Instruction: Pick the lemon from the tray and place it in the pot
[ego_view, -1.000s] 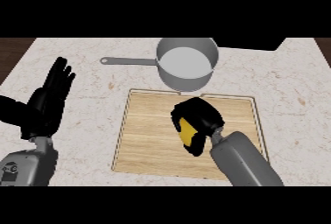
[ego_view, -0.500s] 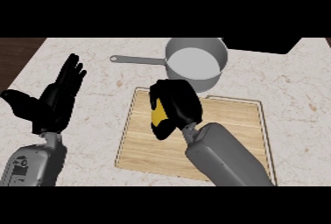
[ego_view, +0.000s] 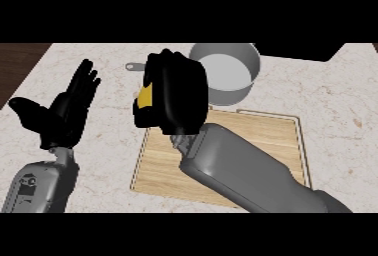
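right hand (ego_view: 176, 95) fingers curl around the lemon (ego_view: 146, 96), beside the pot (ego_view: 229, 70); left hand (ego_view: 63, 112) fingers spread.

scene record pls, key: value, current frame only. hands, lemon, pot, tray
right hand: curled round the lemon, raised over the tray's far left corner, beside the pot
lemon: yellow, mostly hidden by the hand; not yet in the pot
pot: grey, on the counter just beyond the tray, handle pointing left
tray: wooden, nothing else seen on it
left hand: open, fingers up, at left
counter: light marble
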